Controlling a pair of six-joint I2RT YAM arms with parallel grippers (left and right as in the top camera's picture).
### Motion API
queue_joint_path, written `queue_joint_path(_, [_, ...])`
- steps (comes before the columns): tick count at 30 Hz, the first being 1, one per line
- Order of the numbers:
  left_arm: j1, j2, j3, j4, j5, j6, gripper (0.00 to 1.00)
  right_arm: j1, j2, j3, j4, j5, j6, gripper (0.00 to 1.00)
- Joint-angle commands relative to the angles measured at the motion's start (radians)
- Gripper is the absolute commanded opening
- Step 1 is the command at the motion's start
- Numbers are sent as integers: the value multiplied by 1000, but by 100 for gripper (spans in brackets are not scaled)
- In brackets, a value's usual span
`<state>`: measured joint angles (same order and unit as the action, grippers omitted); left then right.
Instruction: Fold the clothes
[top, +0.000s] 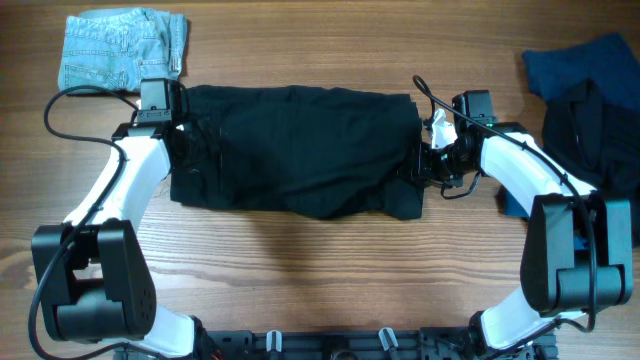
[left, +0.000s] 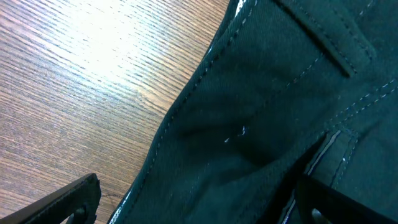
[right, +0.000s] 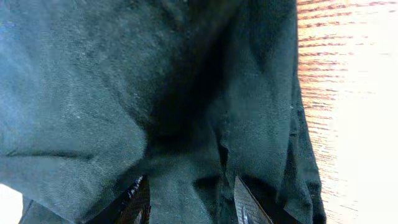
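Observation:
The black shorts (top: 295, 150) lie folded in a wide band across the middle of the table. My left gripper (top: 180, 128) is at their left end. In the left wrist view it (left: 199, 208) stands wide open, with a stitched seam and the shorts' edge (left: 261, 106) between its fingers (left: 68, 199). My right gripper (top: 425, 160) is at the shorts' right end. In the right wrist view it (right: 189, 205) is partly open, low over the black cloth (right: 124, 93), with a ridge of fabric between its fingers (right: 249, 205). Neither grips the cloth.
Pale-blue denim shorts (top: 120, 48) lie folded at the far left corner. A heap of dark blue and black garments (top: 590, 95) sits at the right edge, beside my right arm. Bare wooden table (top: 330, 260) shows in front of the shorts.

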<state>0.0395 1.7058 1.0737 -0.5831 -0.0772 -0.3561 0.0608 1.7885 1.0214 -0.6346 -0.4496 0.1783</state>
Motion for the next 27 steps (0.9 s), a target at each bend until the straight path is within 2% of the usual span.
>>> queue_joint_path(1, [3,9,13,4,5,2,100,5,20,-1,6,-31,-19,44])
queue_joint_path(7, [3,10,13,7,5,1,100,26,21,-1,22,-34,-19,44])
queue_joint_path(13, [3,9,13,5,5,1,100,58,21,-1,49,61,8,45])
queue_joint_path(22, [3,9,13,3,5,1,100,58,52,-1,70,61,7,49])
queue_joint_path(25, [3,9,13,3,5,1,100,58,98,-1,70,55,7,46])
queue_joint_path(26, [3,10,13,3,5,2,100,58,113,-1,72,52,7,43])
queue_joint_path(27, [3,10,13,3,5,2,100,58,128,-1,72,53,7,35])
